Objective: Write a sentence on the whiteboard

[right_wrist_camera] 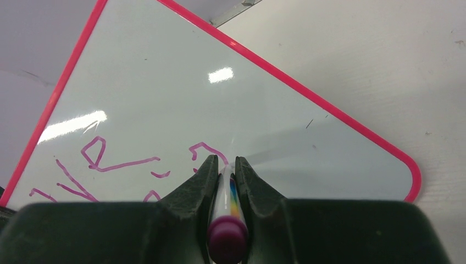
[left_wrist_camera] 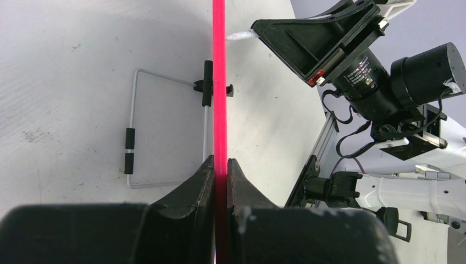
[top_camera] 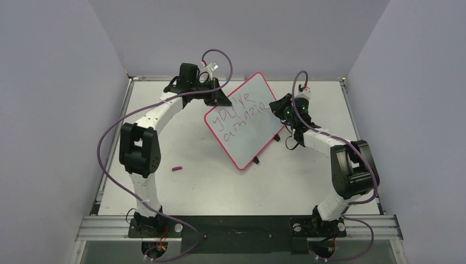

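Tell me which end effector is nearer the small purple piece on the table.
Left. The left end effector grips the whiteboard edge behind the purple piece; the right end effector is across the whiteboard.

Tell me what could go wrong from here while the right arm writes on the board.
1. The left gripper pinches only the thin rim of the whiteboard. Pressure from the marker may pivot the board or make it slip in that grip.
2. The right gripper sits at the right end of the sentence with its fingers off the board, but they could smear the ink if they touch it on the next strokes.
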Controlling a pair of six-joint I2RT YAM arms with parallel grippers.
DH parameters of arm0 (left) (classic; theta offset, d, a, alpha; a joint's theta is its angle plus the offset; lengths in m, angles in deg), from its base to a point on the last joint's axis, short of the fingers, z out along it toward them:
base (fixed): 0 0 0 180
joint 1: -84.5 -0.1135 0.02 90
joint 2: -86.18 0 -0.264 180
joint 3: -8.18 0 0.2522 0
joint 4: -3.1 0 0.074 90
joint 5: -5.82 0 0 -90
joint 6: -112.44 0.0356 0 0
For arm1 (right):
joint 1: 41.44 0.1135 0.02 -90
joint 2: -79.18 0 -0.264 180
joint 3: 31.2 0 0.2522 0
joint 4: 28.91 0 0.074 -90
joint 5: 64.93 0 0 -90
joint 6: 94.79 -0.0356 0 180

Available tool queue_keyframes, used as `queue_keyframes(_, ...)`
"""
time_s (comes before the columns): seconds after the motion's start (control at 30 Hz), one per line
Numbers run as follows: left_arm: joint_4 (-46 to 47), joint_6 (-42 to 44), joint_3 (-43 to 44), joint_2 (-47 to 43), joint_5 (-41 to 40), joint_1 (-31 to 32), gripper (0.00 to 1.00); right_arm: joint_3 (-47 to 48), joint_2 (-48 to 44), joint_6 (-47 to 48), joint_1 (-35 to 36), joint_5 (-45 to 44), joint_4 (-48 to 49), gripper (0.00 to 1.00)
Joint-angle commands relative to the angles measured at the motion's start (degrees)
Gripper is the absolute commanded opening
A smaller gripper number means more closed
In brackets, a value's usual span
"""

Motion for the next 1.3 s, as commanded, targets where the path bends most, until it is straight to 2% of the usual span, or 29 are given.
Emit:
queue_keyframes(0.0,4.90,-0.40,1.47,-5.20,6.12,0.57,0.00,2.87,-3.59,1.94,0.06,-0.98,-2.03,0.00)
queue_keyframes(0.6,4.80,-0.37,1.47,-5.46,6.12,0.57,0.00,6.86,-2.49,0.57,-2.97,-0.06,-1.97,0.00)
queue_keyframes(1.27,4.69,-0.19,1.39,-5.65,6.12,0.59,0.00,10.76,2.32,-0.73,-3.03,1.02,-1.22,0.00)
